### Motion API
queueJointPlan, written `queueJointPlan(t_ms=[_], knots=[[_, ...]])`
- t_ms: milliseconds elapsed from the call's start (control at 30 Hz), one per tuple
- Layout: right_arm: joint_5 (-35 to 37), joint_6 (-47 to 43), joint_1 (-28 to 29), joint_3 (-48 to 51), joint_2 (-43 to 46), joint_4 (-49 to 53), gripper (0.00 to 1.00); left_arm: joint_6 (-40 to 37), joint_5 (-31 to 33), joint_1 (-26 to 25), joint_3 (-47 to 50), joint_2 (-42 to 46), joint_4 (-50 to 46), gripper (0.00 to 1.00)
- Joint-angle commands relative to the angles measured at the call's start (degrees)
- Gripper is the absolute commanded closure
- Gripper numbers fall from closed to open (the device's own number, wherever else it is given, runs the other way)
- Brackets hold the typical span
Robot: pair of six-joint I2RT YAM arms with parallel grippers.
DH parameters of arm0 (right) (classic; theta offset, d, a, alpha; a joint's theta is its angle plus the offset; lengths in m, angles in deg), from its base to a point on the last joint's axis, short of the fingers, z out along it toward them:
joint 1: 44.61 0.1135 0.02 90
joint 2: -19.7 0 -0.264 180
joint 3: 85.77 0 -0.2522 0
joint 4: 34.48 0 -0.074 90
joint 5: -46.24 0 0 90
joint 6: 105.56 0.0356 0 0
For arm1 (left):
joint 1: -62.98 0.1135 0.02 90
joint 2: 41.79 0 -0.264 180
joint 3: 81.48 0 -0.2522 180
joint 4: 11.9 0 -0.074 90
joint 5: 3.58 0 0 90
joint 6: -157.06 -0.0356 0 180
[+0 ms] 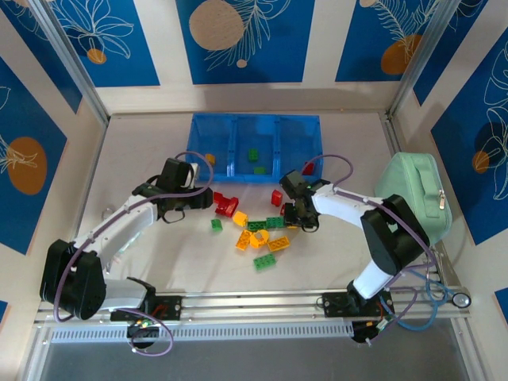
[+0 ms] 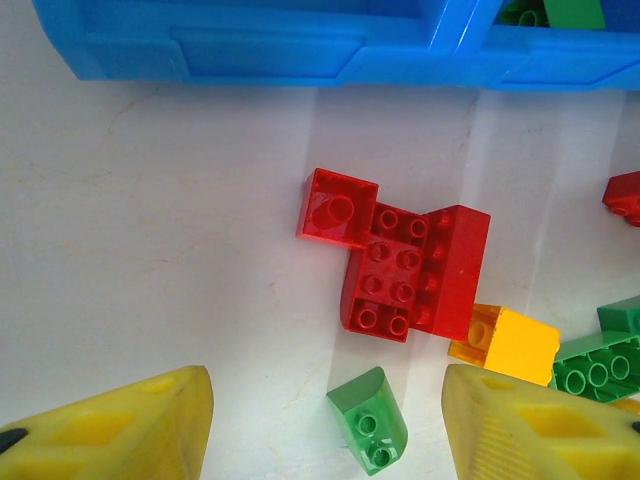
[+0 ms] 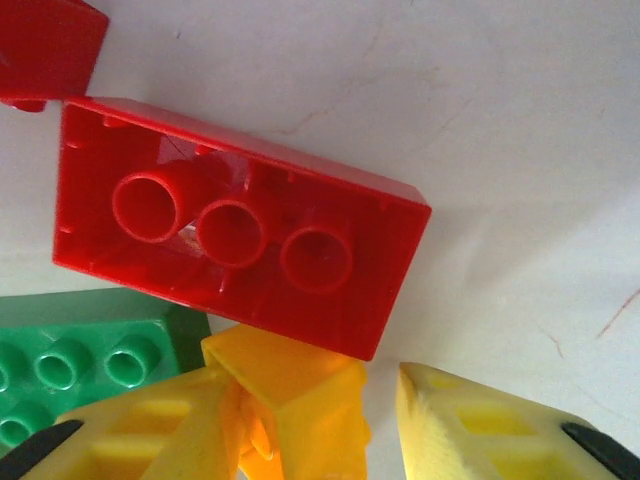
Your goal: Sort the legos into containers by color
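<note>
Overhead view: I see the blue bin [image 1: 255, 127] at the far side of the table [image 1: 143, 143], with green bricks [image 1: 253, 155] in its middle compartment. The loose legos [image 1: 258, 232] lie between the left gripper [image 1: 198, 200] and the right gripper [image 1: 297, 214], and a mint pouch [image 1: 417, 190] sits at the right. Left wrist view: the left gripper [image 2: 328, 400] is spread wide and grips nothing. A small green brick [image 2: 368, 430] lies on the table between its fingers [image 2: 130, 430], and beyond it sits a red cluster [image 2: 405, 270] near the bin wall. Right wrist view: the right gripper [image 3: 318, 385] straddles an orange brick [image 3: 300, 410]. One finger [image 3: 150, 430] touches the brick and the other stands just clear, so it is not yet clamped. An upturned red brick [image 3: 240, 225] lies just beyond.
</note>
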Motion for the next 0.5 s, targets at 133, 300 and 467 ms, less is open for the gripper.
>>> queueJointPlan(t_ms=[133,300,467], knots=[[0.50,1.43,0.21,-0.13,2.25,1.11,0.66,0.41,-1.01,-0.51,0.05,0.62,0.99,0.39],[1.33,1.60,0.84,-0.96,4.06,2.47,0.73,0.24,-0.83,-0.51,0.06,0.52,1.12,0.39],[3.42,1.96,2.38,-3.35,6.14,5.95,0.76,0.15,0.17,-0.51,0.22,1.11,0.84,0.40]])
